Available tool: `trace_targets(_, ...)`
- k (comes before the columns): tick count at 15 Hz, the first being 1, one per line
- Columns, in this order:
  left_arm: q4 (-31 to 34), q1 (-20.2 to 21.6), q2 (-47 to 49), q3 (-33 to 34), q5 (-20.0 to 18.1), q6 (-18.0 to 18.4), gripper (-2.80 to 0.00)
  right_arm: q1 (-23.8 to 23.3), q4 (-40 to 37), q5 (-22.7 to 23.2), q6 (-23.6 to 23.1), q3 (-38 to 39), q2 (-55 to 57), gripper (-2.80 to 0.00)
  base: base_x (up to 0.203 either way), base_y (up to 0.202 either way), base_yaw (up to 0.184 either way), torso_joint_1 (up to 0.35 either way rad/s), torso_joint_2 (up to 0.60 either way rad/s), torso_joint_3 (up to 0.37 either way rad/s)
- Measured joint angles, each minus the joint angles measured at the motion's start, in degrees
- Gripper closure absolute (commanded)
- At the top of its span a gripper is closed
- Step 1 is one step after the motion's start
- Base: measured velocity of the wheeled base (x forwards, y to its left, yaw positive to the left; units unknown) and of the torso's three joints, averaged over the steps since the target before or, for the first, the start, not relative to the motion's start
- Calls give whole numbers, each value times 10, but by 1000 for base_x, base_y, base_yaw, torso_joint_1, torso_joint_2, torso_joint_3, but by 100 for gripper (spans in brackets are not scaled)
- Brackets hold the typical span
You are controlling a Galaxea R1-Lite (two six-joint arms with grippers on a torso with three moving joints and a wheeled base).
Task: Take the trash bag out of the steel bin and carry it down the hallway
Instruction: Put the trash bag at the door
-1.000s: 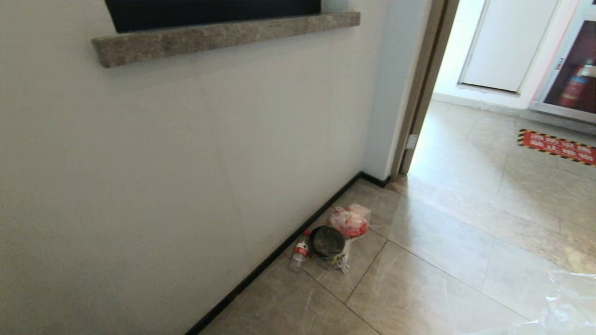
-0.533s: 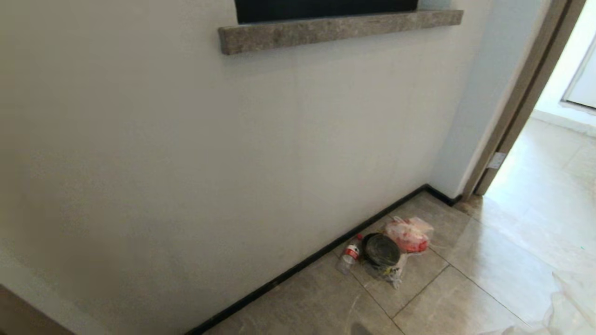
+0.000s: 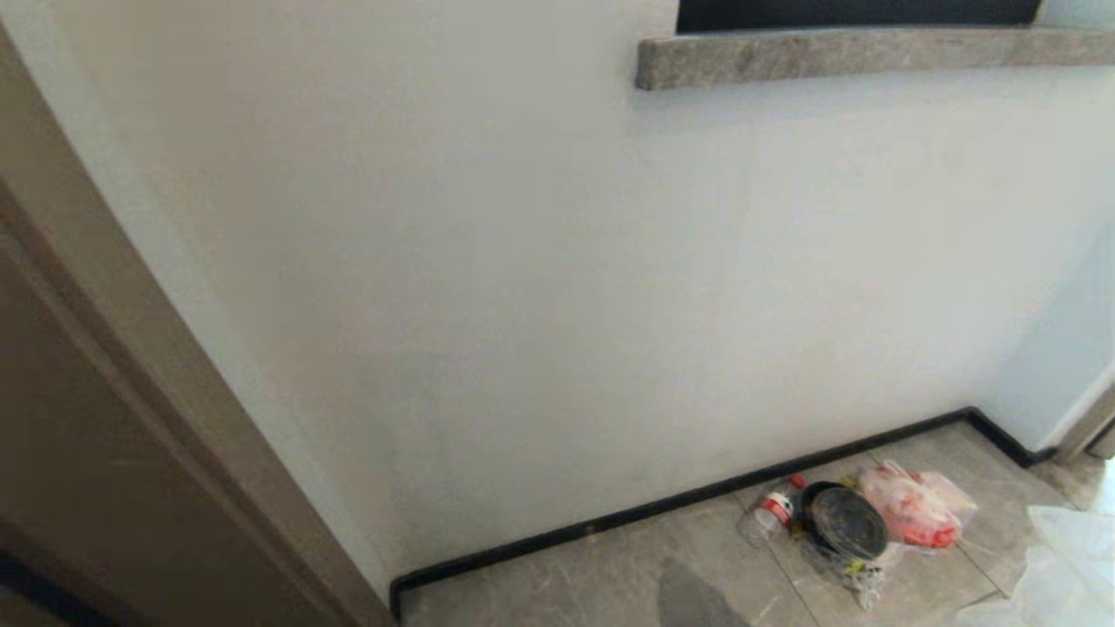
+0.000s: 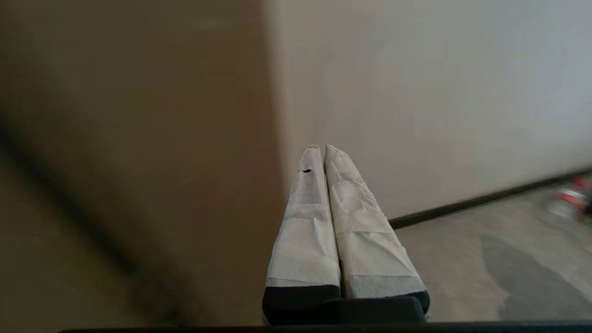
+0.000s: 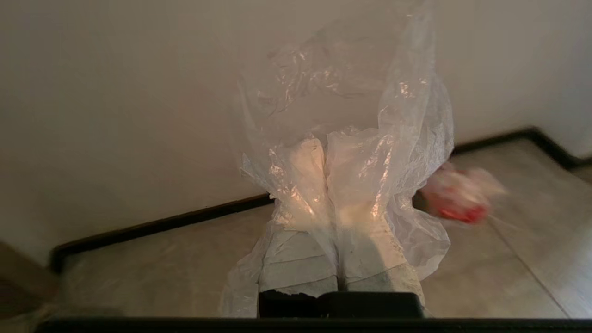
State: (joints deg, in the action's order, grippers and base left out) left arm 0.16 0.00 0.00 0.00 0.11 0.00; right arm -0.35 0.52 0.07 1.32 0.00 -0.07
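Head view: the trash bag point(image 3: 1058, 566) shows at the lower right, near a knotted red-print bag point(image 3: 910, 518) by the baseboard point(image 3: 679, 501). Left wrist view: the left gripper point(image 4: 324, 149) is pressed together, empty. Right wrist view: the right gripper point(image 5: 325, 145) pinches the trash bag point(image 5: 351, 115), draped over its fingers.

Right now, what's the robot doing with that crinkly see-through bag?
The robot's right gripper is shut on the trash bag, whose clear plastic drapes over its fingers. The left gripper is shut and holds nothing. Ahead is a white wall with a stone ledge. On the tiled floor by the baseboard lie a small bottle, a dark round lid and a red-printed bag.
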Motion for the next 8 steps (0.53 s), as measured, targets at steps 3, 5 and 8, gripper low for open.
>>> trace_targets(3,0,0,0,0,0,0,0,0,0,0,1,0,0,0,1,-9,173,3,1,4)
trace_targets(5,0,0,0,0,0,0,0,0,0,0,0,0,0,0,0,-8,175,2,1,1)
trace_targets(8,0,0,0,0,0,0,0,-1,0,1,-3,0,0,0,-3,-10,160,2,6,6)
